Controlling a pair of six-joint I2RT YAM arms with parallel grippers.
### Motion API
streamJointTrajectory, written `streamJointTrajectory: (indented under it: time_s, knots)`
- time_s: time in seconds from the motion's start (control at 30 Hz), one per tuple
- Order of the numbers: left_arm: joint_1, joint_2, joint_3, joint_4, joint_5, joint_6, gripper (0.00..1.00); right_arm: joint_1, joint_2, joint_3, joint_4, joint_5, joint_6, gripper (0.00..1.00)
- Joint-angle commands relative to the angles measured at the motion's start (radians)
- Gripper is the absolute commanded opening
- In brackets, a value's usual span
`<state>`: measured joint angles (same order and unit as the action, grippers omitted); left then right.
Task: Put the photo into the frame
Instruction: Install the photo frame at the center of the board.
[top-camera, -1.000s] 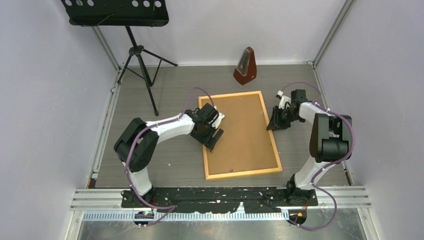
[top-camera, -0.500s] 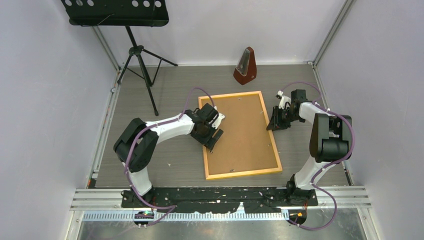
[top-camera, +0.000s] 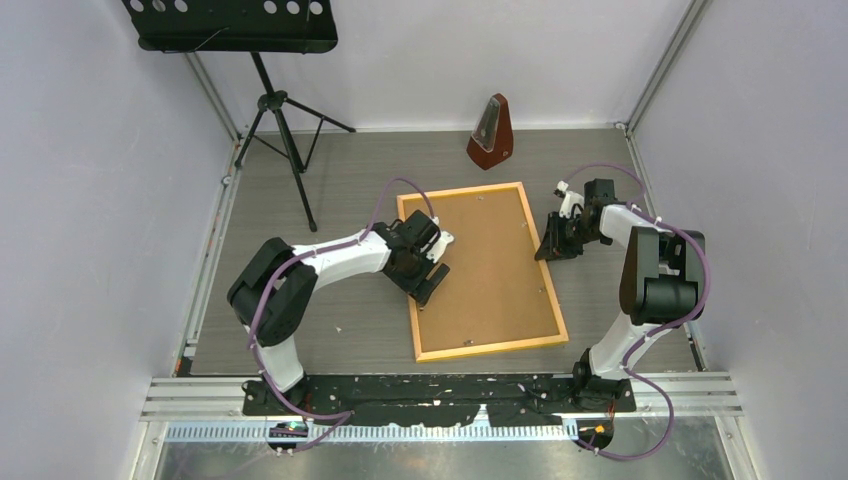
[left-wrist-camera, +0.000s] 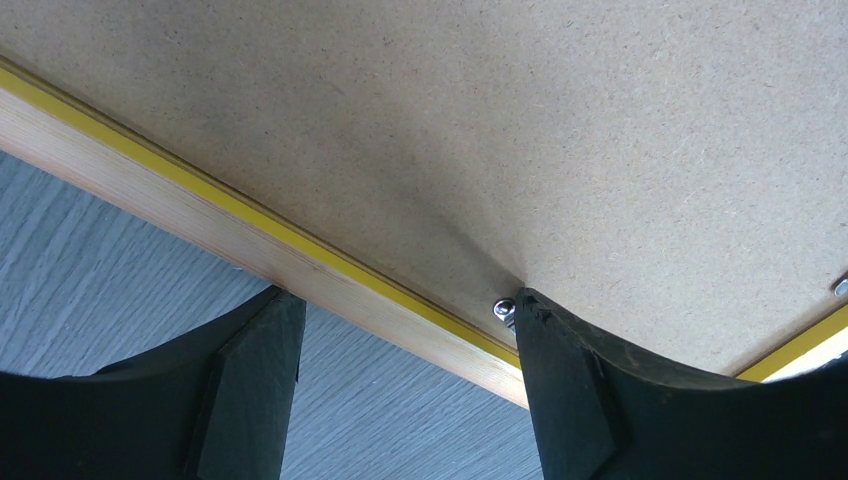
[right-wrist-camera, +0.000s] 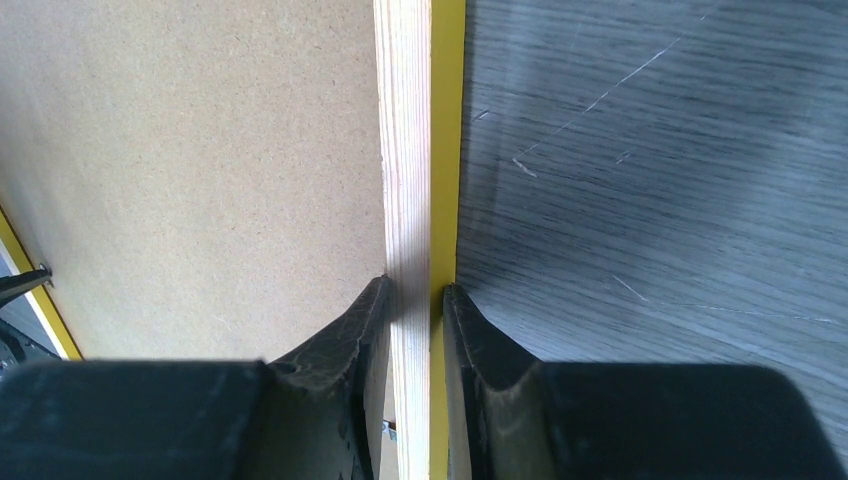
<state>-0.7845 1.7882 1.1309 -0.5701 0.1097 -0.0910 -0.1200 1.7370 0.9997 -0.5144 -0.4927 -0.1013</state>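
- Now my right pincer (right-wrist-camera: 413, 290) is clamped on the frame (right-wrist-camera: 405, 150), at its 3 o'clock rail.
- My left pincer (left-wrist-camera: 400, 300) gapes astride the 9 o'clock rail.
- Frame lies flat on the surface (top-camera: 330, 180), fibreboard backing (top-camera: 485, 265) up.

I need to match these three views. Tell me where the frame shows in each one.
Top external: the frame lies flat in the middle of the picture.
Left wrist: its wooden strip crosses diagonally from upper left to lower centre.
Right wrist: its strip runs straight up the middle.
Shared landmark: the brown backing sheet inside the frame.
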Motion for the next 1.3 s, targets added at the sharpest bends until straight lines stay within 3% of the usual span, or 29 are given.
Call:
streamJointTrajectory:
  time_s: [0.0, 0.37, 0.73, 0.9, 1.27]
  knots:
    - [-0.041, 0.041, -0.053, -0.067, 0.117, 0.020, 0.72, -0.006, -0.002, 0.001, 0.027, 0.002, 0.005, 0.06]
    - [-0.041, 0.029, -0.055, -0.094, 0.152, 0.013, 0.65, -0.010, 0.004, 0.005, 0.024, -0.001, 0.003, 0.06]
    - [-0.041, 0.014, -0.054, -0.114, 0.158, 0.017, 0.47, -0.016, 0.012, 0.008, 0.022, -0.003, 0.002, 0.06]
    - [-0.041, 0.019, -0.045, -0.130, 0.174, 0.023, 0.67, -0.017, 0.011, 0.010, 0.021, -0.003, 0.002, 0.06]
    - [-0.041, 0.034, -0.042, -0.132, 0.199, 0.027, 0.75, -0.019, 0.010, 0.010, 0.021, -0.006, 0.003, 0.06]
